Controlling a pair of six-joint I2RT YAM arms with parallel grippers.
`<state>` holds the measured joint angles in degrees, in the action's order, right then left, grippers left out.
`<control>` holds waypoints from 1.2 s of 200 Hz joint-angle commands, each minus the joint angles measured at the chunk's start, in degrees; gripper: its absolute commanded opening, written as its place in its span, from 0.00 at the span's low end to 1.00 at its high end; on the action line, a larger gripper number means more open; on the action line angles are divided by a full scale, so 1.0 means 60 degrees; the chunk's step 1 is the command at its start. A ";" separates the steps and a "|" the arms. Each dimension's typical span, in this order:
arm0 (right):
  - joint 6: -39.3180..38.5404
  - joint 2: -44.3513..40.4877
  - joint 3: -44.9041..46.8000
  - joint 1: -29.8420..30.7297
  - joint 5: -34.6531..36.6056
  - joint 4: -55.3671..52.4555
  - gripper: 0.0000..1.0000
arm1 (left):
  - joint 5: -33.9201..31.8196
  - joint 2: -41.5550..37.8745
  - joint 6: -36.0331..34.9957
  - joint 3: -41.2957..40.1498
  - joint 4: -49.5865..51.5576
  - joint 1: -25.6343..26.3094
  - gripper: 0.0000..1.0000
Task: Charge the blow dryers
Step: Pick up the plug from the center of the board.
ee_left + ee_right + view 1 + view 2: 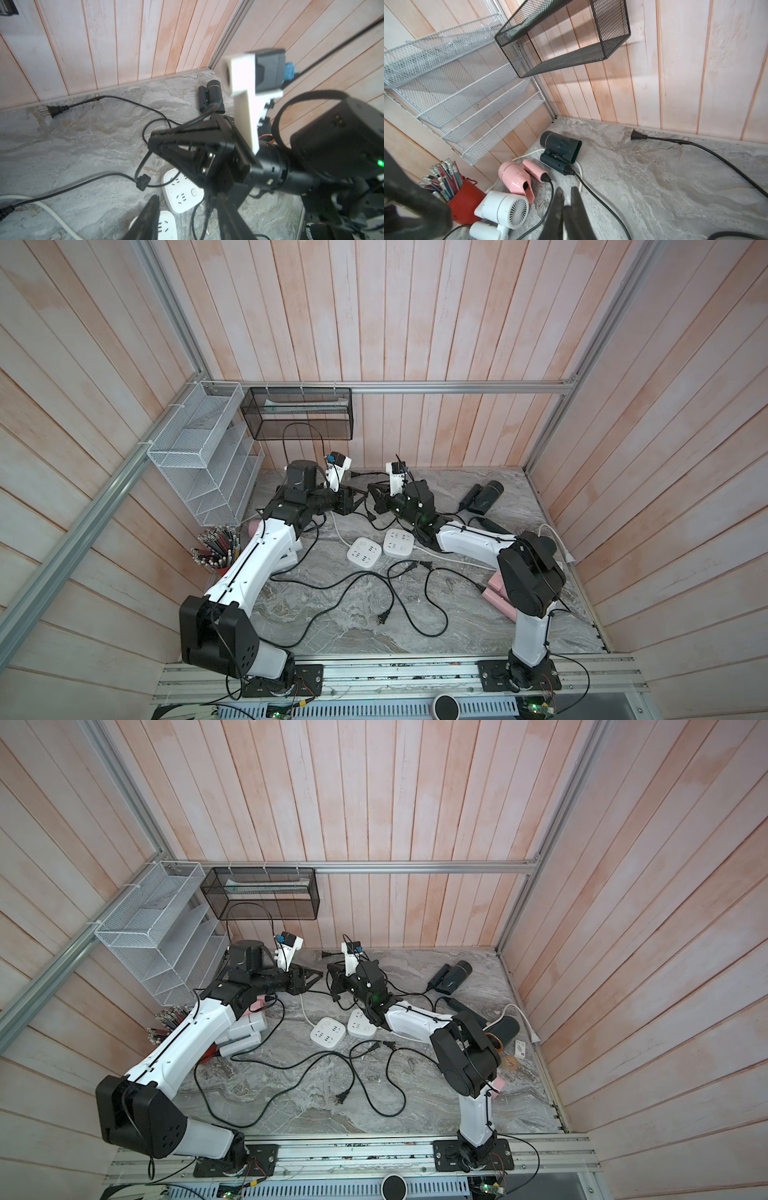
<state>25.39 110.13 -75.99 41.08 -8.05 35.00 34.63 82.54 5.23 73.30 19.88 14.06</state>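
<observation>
The right gripper (152, 143) is clamped closed on a black cord (138, 172) just above its dangling plug (143, 182). The left gripper (182, 198) faces it almost tip to tip, jaws parted. Both arms stretch low toward the far middle of the marble table (353, 626), wrists level and pointing at each other, above two white power strips (364, 553). A dark blow dryer (560, 149), a pink blow dryer (517, 180) and a pale grey blow dryer (504, 209) lie together near the left wall beneath the left arm, and a second dark blow dryer (484, 495) lies at the far right.
</observation>
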 commanded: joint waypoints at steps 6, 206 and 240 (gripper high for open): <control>0.0889 -0.0439 0.0067 -0.0193 -0.1726 0.0853 0.05 | 0.0159 -0.0354 -0.0343 -0.0730 -0.0900 -0.0137 0.48; 0.2157 -0.0472 -0.0356 -0.0621 -0.5345 0.0826 0.05 | 0.0571 0.0208 -0.1359 -0.2092 -0.1240 -0.0075 0.25; 0.2163 -0.0425 -0.0402 -0.0636 -0.5315 0.0816 0.06 | 0.0453 0.0217 -0.1283 -0.2215 -0.1234 -0.0050 0.13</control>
<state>39.00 109.27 -76.25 37.60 -39.81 39.00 38.46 83.68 -2.31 61.23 12.03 13.52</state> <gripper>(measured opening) 0.078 0.165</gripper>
